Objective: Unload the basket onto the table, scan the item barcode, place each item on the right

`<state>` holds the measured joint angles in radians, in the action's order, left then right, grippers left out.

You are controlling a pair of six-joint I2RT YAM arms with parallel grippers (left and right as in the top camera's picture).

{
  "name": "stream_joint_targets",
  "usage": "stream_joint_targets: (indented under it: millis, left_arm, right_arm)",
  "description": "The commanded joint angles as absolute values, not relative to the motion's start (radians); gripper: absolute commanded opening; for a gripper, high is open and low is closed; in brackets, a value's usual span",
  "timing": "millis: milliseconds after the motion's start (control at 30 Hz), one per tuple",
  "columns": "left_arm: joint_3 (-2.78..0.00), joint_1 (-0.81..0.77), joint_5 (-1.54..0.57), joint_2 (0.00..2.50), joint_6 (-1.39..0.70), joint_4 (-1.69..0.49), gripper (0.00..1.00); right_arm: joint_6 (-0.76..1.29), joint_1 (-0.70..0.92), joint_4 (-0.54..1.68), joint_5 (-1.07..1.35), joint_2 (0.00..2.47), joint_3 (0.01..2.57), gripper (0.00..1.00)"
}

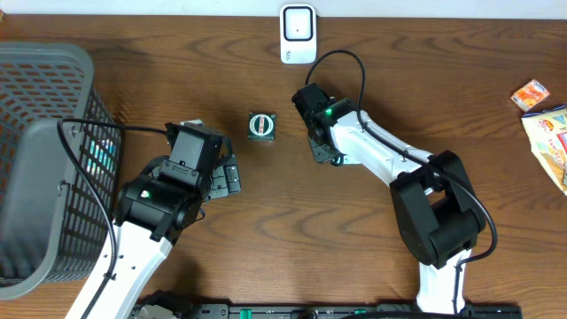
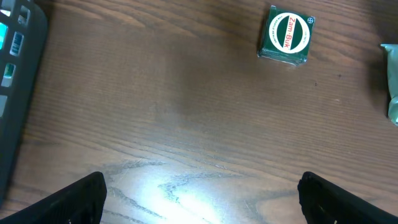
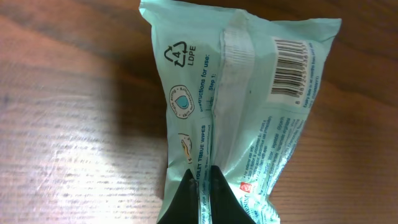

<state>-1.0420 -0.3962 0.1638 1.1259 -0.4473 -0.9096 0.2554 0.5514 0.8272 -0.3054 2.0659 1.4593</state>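
A mint-green pack of tissue wipes lies on the wooden table with its back seam up. Its barcode shows at the far right corner of the pack. My right gripper is shut on the raised seam fin at the pack's near end. In the overhead view the right gripper sits over the pack and hides most of it. The pack's edge shows at the right border of the left wrist view. My left gripper stands open over bare wood, holding nothing. The white scanner stands at the table's back edge.
A small green Zam-Buk box lies between the two grippers. A grey mesh basket fills the left side. Snack packets and an orange packet lie at the far right.
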Motion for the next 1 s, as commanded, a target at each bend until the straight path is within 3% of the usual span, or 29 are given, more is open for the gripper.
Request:
stream_joint_targets:
  millis: [0,267,333,500,567,800,967]
  left_arm:
    - [-1.046,-0.393,0.18,1.13,-0.445,-0.912,0.98]
    - [-1.046,-0.393,0.18,1.13,-0.445,-0.912,0.98]
    - [-1.046,-0.393,0.181,1.13,-0.445,-0.912,0.98]
    - [-1.046,-0.393,0.181,1.13,-0.445,-0.912,0.98]
    - [-1.046,-0.393,0.181,1.13,-0.445,-0.912,0.98]
    - [-1.046,-0.393,0.18,1.13,-0.445,-0.912,0.98]
    - [-1.046,-0.393,0.18,1.13,-0.445,-0.912,0.98]
  right_arm:
    - [0.177,0.59,0.839,-0.229,2.053,1.472,0.01]
    - [0.148,0.663,0.865,-0.273,2.053,1.499,0.03]
    - [0.187,0.665,0.894,-0.278,2.053,1.53,0.15]
    - [0.224,0.647,1.001,-0.286,2.053,1.65,0.34]
    - [0.224,0.631,1.041,-0.286,2.053,1.701,0.55]
    - [0.224,0.527,1.108,-0.27,2.053,1.779,0.97]
    - [0.224,0.425,1.145,-0.208,2.053,1.778,0.99]
